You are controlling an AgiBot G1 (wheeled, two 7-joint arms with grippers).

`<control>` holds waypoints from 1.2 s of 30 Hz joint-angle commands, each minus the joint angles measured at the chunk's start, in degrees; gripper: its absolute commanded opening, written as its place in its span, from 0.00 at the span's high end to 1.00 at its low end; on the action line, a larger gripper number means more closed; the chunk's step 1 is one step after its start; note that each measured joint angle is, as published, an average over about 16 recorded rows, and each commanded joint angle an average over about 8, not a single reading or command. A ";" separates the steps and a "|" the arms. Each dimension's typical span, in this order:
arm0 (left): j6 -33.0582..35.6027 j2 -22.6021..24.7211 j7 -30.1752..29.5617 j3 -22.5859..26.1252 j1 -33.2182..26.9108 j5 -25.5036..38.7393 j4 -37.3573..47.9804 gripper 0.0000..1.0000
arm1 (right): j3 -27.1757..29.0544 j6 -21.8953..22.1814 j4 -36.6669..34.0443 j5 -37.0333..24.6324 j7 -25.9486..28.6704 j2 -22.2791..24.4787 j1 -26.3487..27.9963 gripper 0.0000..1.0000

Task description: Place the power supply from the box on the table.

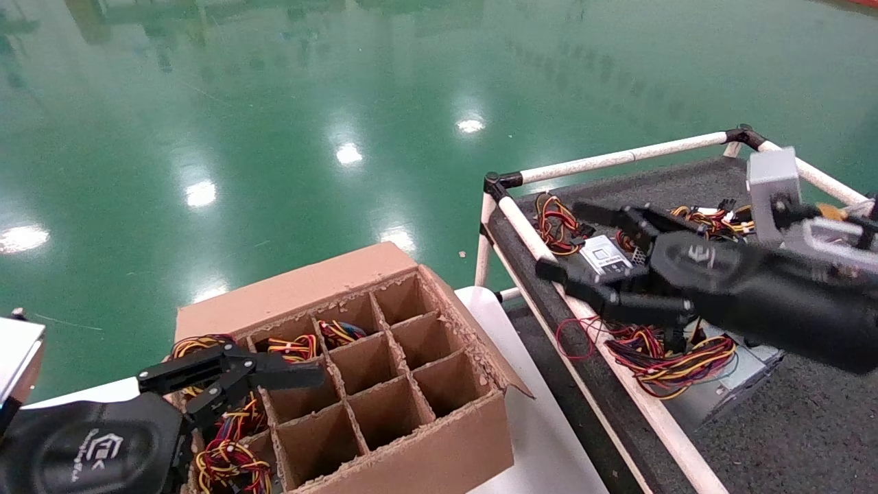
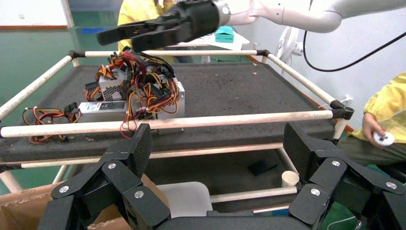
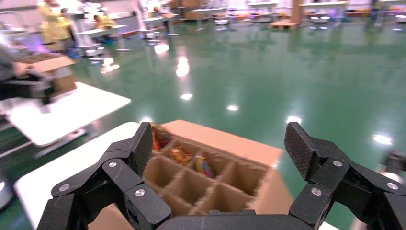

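The brown box (image 1: 439,453) with its grid of dividers stands at the near left, also seen in the right wrist view (image 3: 225,143). Red, yellow and black wire bundles (image 1: 226,460) fill its left cells; the cases below them are hidden. A silver-grey power supply (image 1: 737,377) lies on the dark table (image 1: 789,439) under my right arm, its wires (image 1: 658,360) spilling over the near rail. My right gripper (image 1: 559,240) hangs open and empty above that rail, pointing at the box. My left gripper (image 1: 274,367) stands open and empty over the box's left cells.
A flat labelled unit (image 1: 603,255) and more wired units lie further along the table, and a mesh-faced one (image 2: 111,88) shows too. White pipe rails (image 1: 617,159) frame the table. The box rests on a white tabletop (image 1: 542,425). A paper cup (image 2: 289,178) sits on the lower shelf.
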 commanded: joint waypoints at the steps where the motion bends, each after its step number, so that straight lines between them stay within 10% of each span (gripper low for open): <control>1: 0.00 0.00 0.00 0.00 0.00 0.00 0.00 0.00 | 1.77 -1.09 2.40 -0.59 0.82 0.38 -1.67 0.00; 21: -0.02 -0.01 0.02 0.02 0.00 -0.02 0.01 0.00 | 18.04 -11.08 24.53 -5.95 8.26 3.89 -17.01 0.00; 36: -0.03 -0.02 0.02 0.02 0.01 -0.04 0.01 0.00 | 18.29 -11.22 24.78 -6.17 8.34 3.98 -17.25 0.00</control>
